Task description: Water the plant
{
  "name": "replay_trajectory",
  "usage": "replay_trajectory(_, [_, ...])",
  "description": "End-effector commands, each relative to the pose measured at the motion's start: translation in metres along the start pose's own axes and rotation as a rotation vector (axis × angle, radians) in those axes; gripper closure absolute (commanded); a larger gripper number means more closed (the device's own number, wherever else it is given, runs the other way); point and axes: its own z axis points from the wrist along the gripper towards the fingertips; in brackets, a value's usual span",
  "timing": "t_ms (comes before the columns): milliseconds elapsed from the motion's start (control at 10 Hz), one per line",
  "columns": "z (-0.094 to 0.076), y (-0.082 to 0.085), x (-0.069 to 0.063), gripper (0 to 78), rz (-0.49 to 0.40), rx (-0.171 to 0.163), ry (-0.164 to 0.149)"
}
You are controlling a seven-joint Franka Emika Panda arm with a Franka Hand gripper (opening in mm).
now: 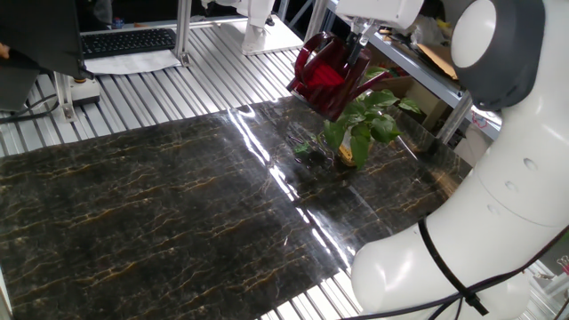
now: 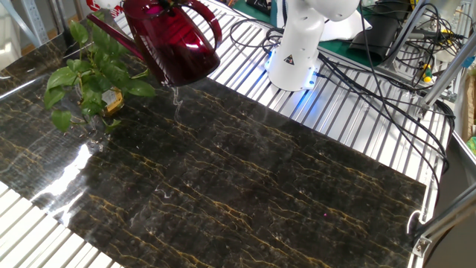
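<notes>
Nearest in one fixed view: white robot base and arm (image 1: 498,204), bulky, filling the right edge. Beyond it, dark marble-patterned desk (image 1: 160,204) with gold veining and a bright glare streak across the middle. Toward the far right corner of that desk, the plant (image 1: 360,124), standing upright, broad green leaves on thin stems, a yellowish pot just visible at its foot. Just behind and above the plant, dark red translucent watering can (image 1: 327,82), lifted clear of the desk, tilted, its long spout reaching in among the upper leaves. Claw (image 1: 359,44) coming down from above onto the top of the can, clamped on its handle; fingertips mostly lost against the red plastic. Farther back, ribbed metal surface, a keyboard (image 1: 129,40) and white papers (image 1: 129,62) at upper left.

From the other fixed view: the same desk (image 2: 245,193) in the foreground, the plant (image 2: 89,78) at the far left, the watering can (image 2: 169,43) hanging in the air just right of it, body leaning left, spout passing over the leaves. Claw (image 2: 165,4) cut off by the top edge, gripping the can's top. Behind, white robot pedestal (image 2: 297,52) with a blue light at its foot, then a tangle of black cables (image 2: 387,97) on the ribbed surface.
</notes>
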Motion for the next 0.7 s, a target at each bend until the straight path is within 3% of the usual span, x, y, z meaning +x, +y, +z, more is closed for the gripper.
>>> replay_trajectory(100, [-0.001,0.0004,0.0011,76.4,0.006,-0.006,0.002])
replay_trajectory(700, [-0.0032,0.0022,0.0017,76.4,0.003,0.003,0.018])
